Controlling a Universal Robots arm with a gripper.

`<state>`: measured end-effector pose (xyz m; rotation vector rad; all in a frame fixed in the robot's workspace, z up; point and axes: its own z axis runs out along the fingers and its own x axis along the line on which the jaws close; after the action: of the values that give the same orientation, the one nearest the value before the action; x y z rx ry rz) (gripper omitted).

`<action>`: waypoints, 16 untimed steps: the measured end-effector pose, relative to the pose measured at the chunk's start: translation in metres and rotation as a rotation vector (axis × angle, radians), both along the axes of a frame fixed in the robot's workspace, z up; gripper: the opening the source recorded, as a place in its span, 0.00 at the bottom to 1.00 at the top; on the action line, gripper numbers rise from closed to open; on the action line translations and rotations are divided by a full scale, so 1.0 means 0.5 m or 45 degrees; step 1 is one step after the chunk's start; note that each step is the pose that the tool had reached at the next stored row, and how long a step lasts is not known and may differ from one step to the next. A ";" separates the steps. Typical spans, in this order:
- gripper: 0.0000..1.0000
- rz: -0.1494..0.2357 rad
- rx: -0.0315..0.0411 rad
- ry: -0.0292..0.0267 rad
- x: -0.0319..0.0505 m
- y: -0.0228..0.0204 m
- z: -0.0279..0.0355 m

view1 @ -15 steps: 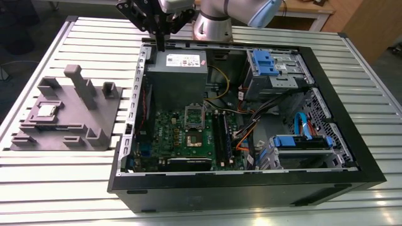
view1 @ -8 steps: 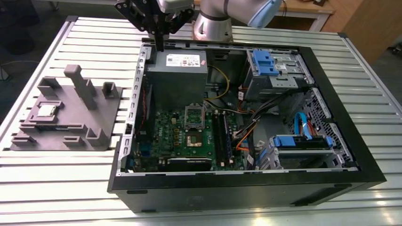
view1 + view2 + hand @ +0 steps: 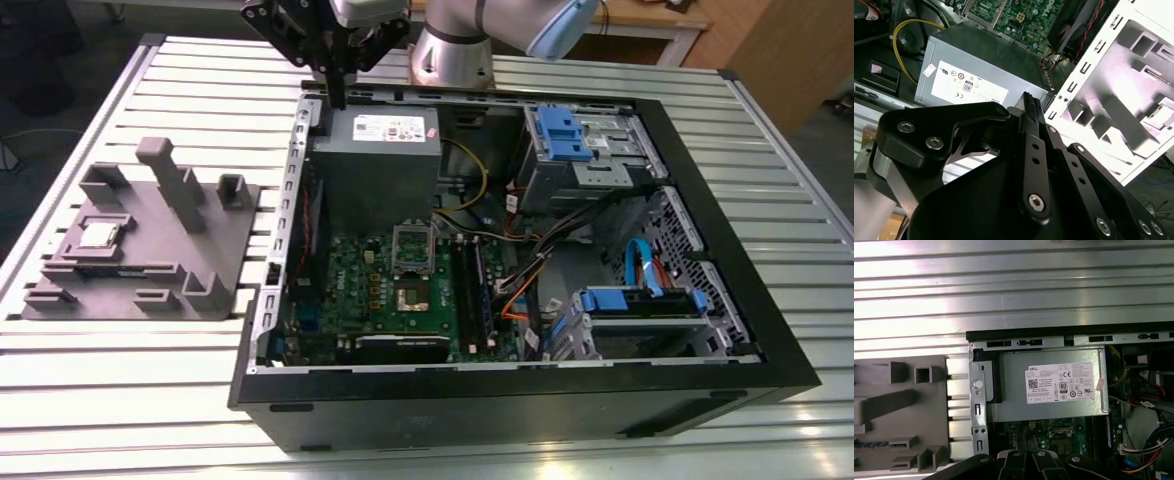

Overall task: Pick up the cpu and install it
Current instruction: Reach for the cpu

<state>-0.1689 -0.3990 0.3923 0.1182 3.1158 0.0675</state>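
Observation:
The cpu, a small silvery square chip, lies flat in a recess of the grey holder block on the exterior view's left, outside the computer case. My gripper hangs well away from it, over the far left corner of the open case, just above the grey power supply box. Its black fingers are pressed together with nothing between them. On the green motherboard the CPU socket lies uncovered, with its silver cover plate flipped back.
The case stands on a slatted metal table. Inside it are drive cages with blue latches, orange, yellow and blue cables and memory slots. The holder block has tall posts. The arm's base is behind the case.

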 end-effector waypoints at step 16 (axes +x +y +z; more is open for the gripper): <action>0.10 0.000 0.0000 -0.0001 -0.019 0.0001 0.000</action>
<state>-0.1784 -0.3989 0.3922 0.1182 3.1158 0.0675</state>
